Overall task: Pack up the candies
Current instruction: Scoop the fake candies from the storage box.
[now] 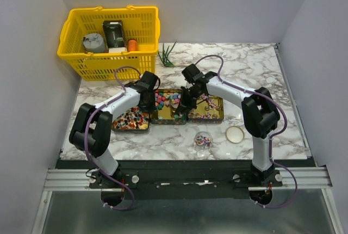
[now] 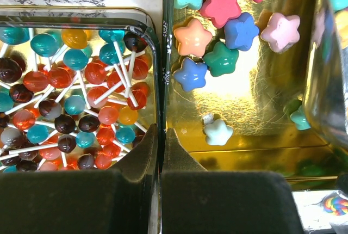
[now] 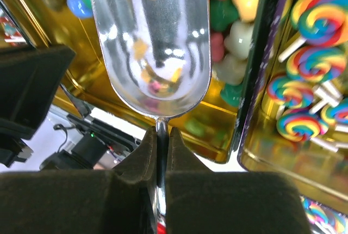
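Star-shaped candies (image 2: pixel 220 32) in pink, blue, green and peach lie in the middle gold tin (image 1: pixel 163 118), also visible from the right wrist (image 3: pixel 239 27). My left gripper (image 2: pixel 161 130) is shut on the thin wall where the middle tin meets the left tin (image 2: pixel 155 54), one finger inside each. My right gripper (image 3: pixel 161 130) is shut on the handle of a metal scoop (image 3: pixel 152 54). The scoop's bowl hangs tilted over the star candies, with a few at its far lip. From above, both grippers (image 1: pixel 148 102) (image 1: pixel 187 99) are apart, at the left and right sides of the middle tin.
The left tin holds round lollipops (image 2: pixel 81 92); the right tin holds rainbow swirl lollipops (image 3: pixel 312 71). A small clear jar (image 1: pixel 203 140) with candies and a round lid (image 1: pixel 235 134) sit on the marble in front. A yellow basket (image 1: pixel 109 38) stands at the back left.
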You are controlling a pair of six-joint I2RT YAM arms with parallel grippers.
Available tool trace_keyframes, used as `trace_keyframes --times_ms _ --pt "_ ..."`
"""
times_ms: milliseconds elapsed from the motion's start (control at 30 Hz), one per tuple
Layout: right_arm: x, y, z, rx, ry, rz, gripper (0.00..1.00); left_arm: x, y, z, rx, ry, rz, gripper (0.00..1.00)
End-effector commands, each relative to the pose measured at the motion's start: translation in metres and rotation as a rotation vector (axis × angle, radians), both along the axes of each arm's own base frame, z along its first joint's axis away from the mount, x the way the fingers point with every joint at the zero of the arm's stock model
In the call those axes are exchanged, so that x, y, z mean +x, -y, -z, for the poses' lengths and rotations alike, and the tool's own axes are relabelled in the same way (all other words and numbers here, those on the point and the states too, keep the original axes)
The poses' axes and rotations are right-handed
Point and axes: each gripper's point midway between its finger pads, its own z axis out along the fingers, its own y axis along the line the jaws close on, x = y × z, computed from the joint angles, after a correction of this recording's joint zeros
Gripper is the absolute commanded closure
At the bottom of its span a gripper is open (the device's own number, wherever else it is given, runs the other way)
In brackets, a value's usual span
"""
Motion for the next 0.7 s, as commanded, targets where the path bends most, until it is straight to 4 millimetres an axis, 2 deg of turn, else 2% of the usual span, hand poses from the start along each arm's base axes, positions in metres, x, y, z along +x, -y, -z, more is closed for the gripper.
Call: trace_keyframes --times_ms 0,333,400,433,667 --pt "0.0 0.05 0.053 -0.25 -0.083 0.108 0.99 -0.01 0.011 0.013 -0.039 -0.067 0.014 1.0" --pt "0.015 0.08 0.077 -0.422 0.014 0.058 0.99 -0.01 0.013 0.014 -0.045 -0.072 0.019 1.0" --pt "0.02 0.084 0.078 -0.452 0.034 0.043 0.99 -0.009 0.013 0.013 -0.045 -0.072 0.019 1.0" --pt "0.025 0.093 0.08 -0.497 0.068 0.024 0.99 -0.01 0.014 0.014 -0.047 -0.074 0.018 1.0" --pt "0.046 0.107 0.075 -0.587 0.188 -0.073 0.99 -0.008 0.016 0.014 -0.054 -0.078 0.021 1.0"
